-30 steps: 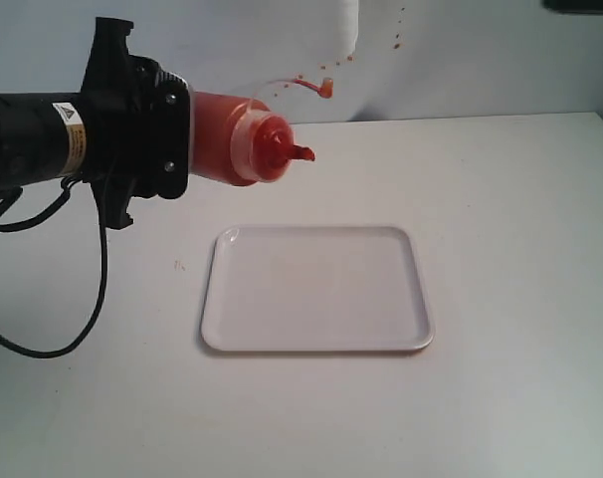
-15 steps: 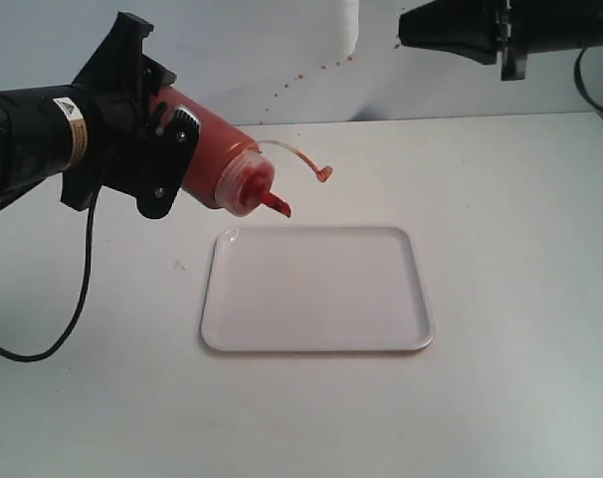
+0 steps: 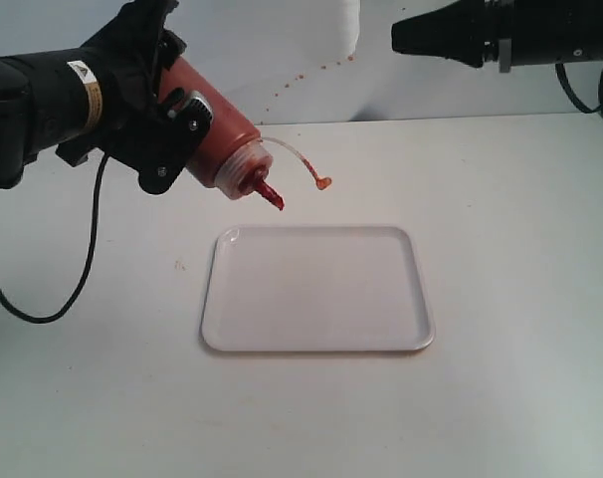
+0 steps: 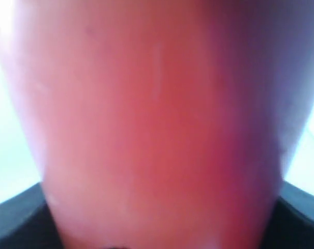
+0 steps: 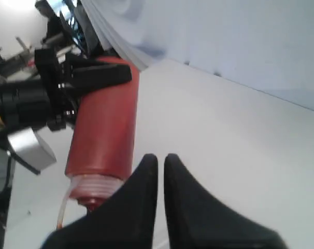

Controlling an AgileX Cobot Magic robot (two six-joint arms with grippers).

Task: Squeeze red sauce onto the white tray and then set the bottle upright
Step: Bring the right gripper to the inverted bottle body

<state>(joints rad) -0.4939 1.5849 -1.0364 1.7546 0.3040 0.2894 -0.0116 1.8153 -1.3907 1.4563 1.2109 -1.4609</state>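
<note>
Matte white flat tabletop (image 3: 510,259) spans whole view. Flat rectangular white plastic tray (image 3: 316,291), rounded corners, low raised rim, lies flat near middle, long side facing camera. Tiny dark speck (image 3: 179,265) sits on tabletop just left of tray.

The bottle (image 3: 220,139) — translucent, dark red inside — hangs tilted, its red-stained nozzle (image 3: 272,196) pointing down toward the white tray (image 3: 316,294). Its tethered cap (image 3: 323,183) dangles beside the nozzle. The tray lies flat on the table (image 3: 520,249).

The bottle (image 4: 157,124), a close red blur across the left wrist view.
</note>
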